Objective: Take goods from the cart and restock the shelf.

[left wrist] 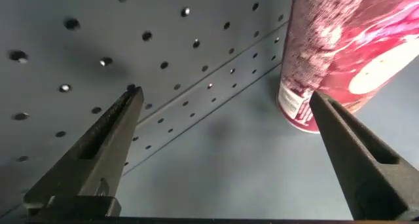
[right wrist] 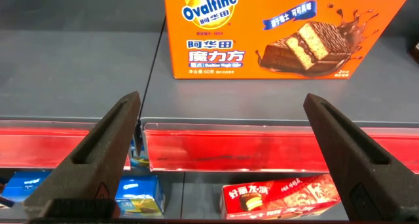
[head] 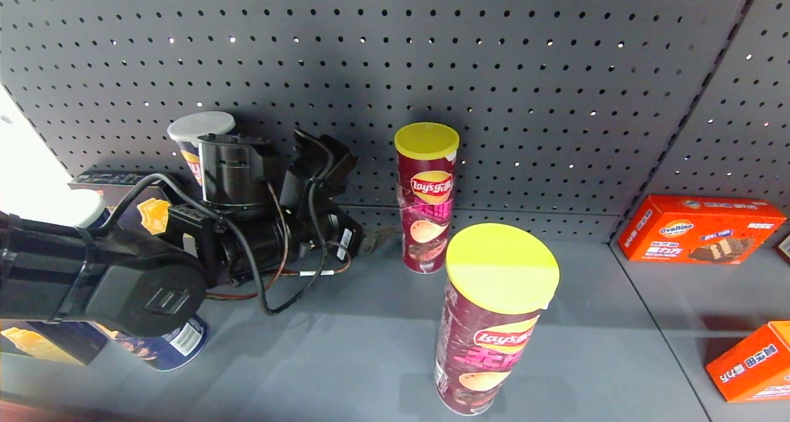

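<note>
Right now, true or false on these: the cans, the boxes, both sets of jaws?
1. The rear yellow-lidded can and the front yellow-lidded can both stand upright. True.
2. Left jaws are shut on a can. False: they stand open, nothing between them.
3. An orange box lies at the back of the shelf, to the cans' right. True.
4. The can behind the left arm has a yellow lid. False: that can's lid is whitish.
5. Right jaws grip an orange box. False: open, nothing between them.
</note>
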Controlling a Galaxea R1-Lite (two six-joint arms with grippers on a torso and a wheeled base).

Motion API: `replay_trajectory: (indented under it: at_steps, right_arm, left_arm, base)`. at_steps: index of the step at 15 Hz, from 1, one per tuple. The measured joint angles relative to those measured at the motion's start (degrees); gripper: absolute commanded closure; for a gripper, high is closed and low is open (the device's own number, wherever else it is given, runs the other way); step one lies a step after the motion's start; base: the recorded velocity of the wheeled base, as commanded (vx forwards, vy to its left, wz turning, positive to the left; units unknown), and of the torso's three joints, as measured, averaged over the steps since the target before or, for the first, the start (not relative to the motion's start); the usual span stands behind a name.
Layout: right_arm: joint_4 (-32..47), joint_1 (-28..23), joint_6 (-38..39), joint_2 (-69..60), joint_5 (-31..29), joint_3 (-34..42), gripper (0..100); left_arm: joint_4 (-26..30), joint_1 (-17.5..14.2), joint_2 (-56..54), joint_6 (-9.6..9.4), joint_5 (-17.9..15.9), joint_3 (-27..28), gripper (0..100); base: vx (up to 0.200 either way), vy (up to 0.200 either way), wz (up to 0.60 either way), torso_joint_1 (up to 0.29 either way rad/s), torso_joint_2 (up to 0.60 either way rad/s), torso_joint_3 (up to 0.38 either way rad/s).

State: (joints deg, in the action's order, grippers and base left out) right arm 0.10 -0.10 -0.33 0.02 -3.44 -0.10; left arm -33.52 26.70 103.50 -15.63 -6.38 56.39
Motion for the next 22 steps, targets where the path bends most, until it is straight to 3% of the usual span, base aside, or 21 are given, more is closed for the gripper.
replay_trajectory:
  at_steps: [7,16,22]
  right_arm:
    - [0.0,0.0,0.0,0.0,0.0,0.0,0]
    - [0.0,0.0,0.0,0.0,0.0,0.0,0]
    - [0.0,0.0,0.0,0.0,0.0,0.0,0]
  left_arm:
    - [0.4,0.2,3.6,0.06,0.0,3.7,0]
    - [0.0,1.5,4.7,-0.07,0.2,3.8,0]
    - [1.8,3.8,-4.0,0.04,3.0,2.2,0]
  base:
    - [0.000,0.000,0.00,0.000,0.00,0.000]
    - [0.000,0.000,0.00,0.000,0.00,0.000]
    - [0.000,0.000,0.00,0.000,0.00,0.000]
